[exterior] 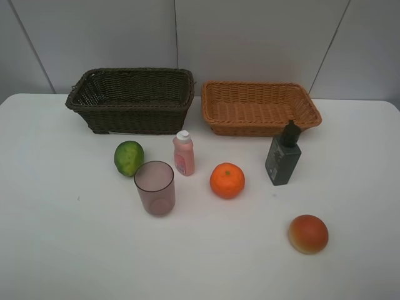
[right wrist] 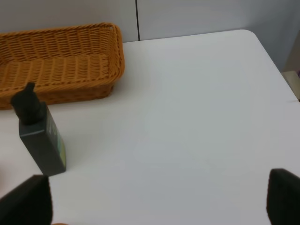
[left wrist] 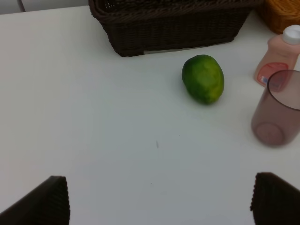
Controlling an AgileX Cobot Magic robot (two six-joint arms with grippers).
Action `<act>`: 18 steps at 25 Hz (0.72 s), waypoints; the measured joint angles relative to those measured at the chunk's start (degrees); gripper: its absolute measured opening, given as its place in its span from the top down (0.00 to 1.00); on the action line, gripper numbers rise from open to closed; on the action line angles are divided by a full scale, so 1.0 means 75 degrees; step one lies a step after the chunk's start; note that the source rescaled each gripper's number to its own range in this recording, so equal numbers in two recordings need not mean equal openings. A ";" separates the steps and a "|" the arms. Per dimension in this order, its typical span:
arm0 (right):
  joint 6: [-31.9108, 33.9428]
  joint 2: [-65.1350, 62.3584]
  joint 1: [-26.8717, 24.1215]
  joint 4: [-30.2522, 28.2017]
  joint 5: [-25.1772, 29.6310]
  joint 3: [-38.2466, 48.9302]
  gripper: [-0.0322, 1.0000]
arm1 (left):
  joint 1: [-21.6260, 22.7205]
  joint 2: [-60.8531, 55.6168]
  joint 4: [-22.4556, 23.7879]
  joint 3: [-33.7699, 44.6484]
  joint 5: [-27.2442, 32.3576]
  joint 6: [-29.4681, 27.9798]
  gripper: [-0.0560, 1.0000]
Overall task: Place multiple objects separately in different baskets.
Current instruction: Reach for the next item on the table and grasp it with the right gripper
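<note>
A white, smooth bench (exterior: 62, 250) carries everything. At its far side two rectangular woven wicker baskets stand side by side, close but apart. The dark brown basket (exterior: 134, 119) on the left is deeper, with a thick braided rim, and the light orange-tan basket (exterior: 244, 128) on the right is shallower, with flaring walls. The left tool (left wrist: 161, 199) hangs above bare bench with its two dark ribbed fingers spread wide and nothing between them. The right tool (right wrist: 154, 199) is likewise spread wide and holds nothing. Six objects, one of each kind, all rest on the bench in front of the baskets. The translucent mauve cup (exterior: 155, 187), a plain smooth cylinder, stands upright with its mouth up. The dark green bottle (exterior: 283, 159), flat-sided with a black spout cap, stands upright near the front of the tan basket without touching it. The pink bottle (exterior: 184, 155), slim with a white cap and a small label, stands upright just behind the cup. The red-orange fruit (exterior: 308, 234), peach-like and blushing to yellow, lies well apart toward the near right. The orange (exterior: 227, 180), with a green stem dimple, sits in the middle. The green fruit (exterior: 129, 157), round and faintly mottled, lies just left of the cup, in front of the dark basket.
</note>
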 joint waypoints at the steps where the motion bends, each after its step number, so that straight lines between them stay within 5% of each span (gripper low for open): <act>1: 0.0000 0.0000 -0.0036 0.0000 0.0000 0.0000 0.02 | 0.0000 0.0000 0.0000 0.0000 0.0000 0.0000 0.00; 18: 0.0000 0.0000 -0.0064 0.0000 0.0000 0.0000 0.02 | 0.0000 0.0000 0.0000 0.0000 0.0000 0.0000 0.00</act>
